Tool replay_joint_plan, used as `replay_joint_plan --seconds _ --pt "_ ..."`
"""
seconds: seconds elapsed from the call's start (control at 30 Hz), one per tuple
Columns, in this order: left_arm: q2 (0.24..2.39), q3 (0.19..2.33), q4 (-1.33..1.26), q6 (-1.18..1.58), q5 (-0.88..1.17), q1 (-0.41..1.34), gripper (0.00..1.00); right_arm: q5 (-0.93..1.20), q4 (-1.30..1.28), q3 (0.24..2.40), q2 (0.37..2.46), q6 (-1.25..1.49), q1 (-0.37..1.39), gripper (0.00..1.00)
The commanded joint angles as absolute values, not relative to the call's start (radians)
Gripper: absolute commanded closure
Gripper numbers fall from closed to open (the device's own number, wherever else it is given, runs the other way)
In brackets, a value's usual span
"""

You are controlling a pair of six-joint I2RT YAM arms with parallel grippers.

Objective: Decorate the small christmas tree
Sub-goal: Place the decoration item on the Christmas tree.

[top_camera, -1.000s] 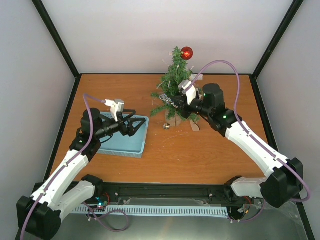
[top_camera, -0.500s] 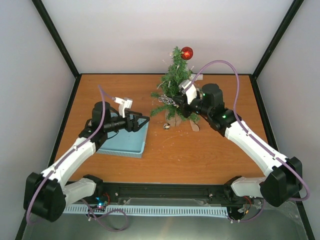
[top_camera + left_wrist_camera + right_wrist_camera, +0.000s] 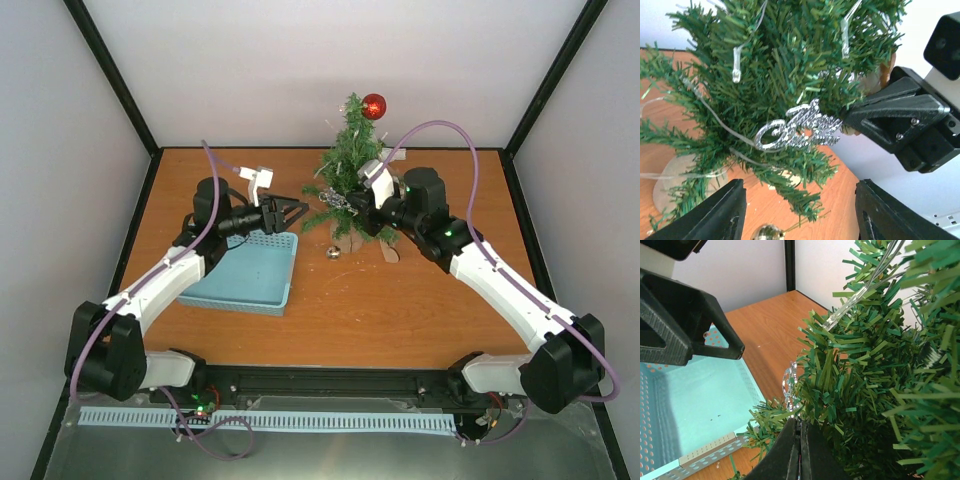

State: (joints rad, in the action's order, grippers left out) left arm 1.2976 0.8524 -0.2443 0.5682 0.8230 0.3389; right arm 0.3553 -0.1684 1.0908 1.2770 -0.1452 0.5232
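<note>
The small christmas tree (image 3: 345,165) stands at the back of the table with a red ball (image 3: 373,105) near its top. It fills the left wrist view (image 3: 785,65) and the right wrist view (image 3: 865,390). My right gripper (image 3: 352,208) is shut at the tree's lower left branches, on the end of a silver glitter script ornament (image 3: 335,203), which hangs among the needles (image 3: 797,132) (image 3: 790,385). Its jaws show closed (image 3: 801,422). My left gripper (image 3: 291,212) is open and empty just left of the tree, and the ornament lies beyond its spread fingers (image 3: 722,212).
A light blue perforated tray (image 3: 250,268) lies left of the tree under my left arm; it also shows in the right wrist view (image 3: 690,410). A small gold ball (image 3: 333,253) lies on the table in front of the tree (image 3: 765,232). The tree's pale base (image 3: 667,185) is beneath it.
My left arm has swung up and right from over the blue tray to the tree's left side, gripper open. The right gripper and the ornament have stayed still.
</note>
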Motion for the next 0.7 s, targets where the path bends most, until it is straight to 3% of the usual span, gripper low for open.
replay_joint_plan --seconds 0.0,0.23,0.67 --pt "1.325 0.918 -0.33 0.595 0.858 0.346 0.42 0.356 -0.157 1.071 1.253 -0.126 0.515 0.97" --pt "1.389 0.954 -0.381 0.615 0.884 0.346 0.56 0.353 -0.144 1.059 1.248 -0.112 0.515 0.97" --pt "1.49 0.969 -0.467 0.672 0.957 0.345 0.59 0.326 -0.146 1.054 1.238 -0.099 0.515 0.93"
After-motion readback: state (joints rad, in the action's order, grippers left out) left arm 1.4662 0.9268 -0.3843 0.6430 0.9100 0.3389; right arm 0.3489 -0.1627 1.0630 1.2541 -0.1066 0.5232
